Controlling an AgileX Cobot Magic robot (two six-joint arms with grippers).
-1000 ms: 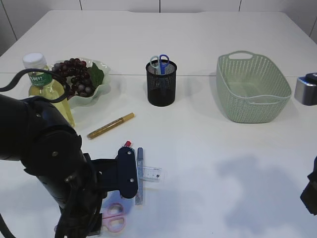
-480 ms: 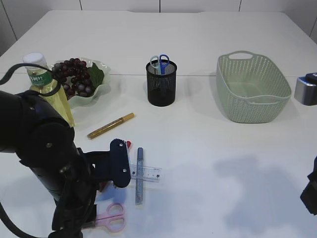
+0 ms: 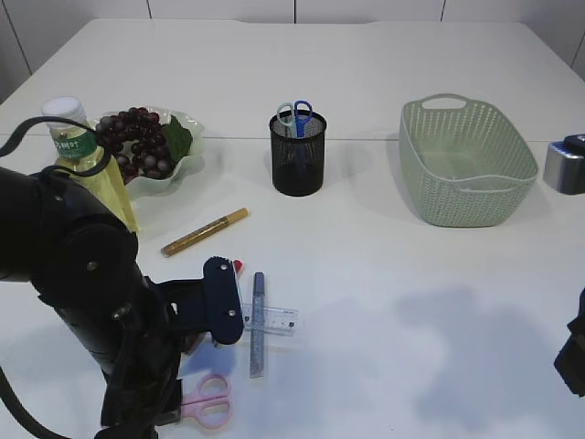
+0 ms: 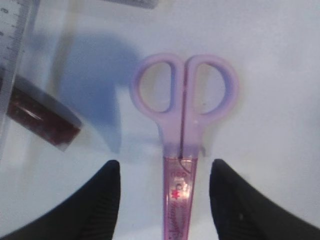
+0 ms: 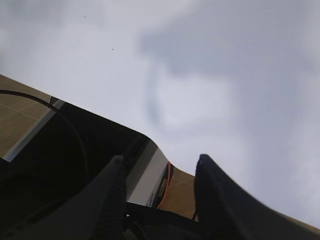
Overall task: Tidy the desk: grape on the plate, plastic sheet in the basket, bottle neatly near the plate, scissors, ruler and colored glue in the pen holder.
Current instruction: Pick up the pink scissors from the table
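Pink scissors lie flat on the white table, handles away from me. My left gripper is open, one finger on each side of their blade cover, touching nothing. In the exterior view the scissors show beside the left arm. A clear ruler lies under a grey-blue glue pen, with a gold glue pen farther back. The grapes rest on the plate, and the bottle stands next to it. The black pen holder holds blue-green scissors. My right gripper is open and empty. The plastic sheet is out of view.
The green basket stands at the back right. A grey device sits at the right edge. A dark red glue pen lies left of the pink scissors. The right arm hangs at the table's right front corner.
The left arm has shifted left, off the ruler and pens, and settled over the pink scissors. It barely moved in the last half second. The right arm is still.
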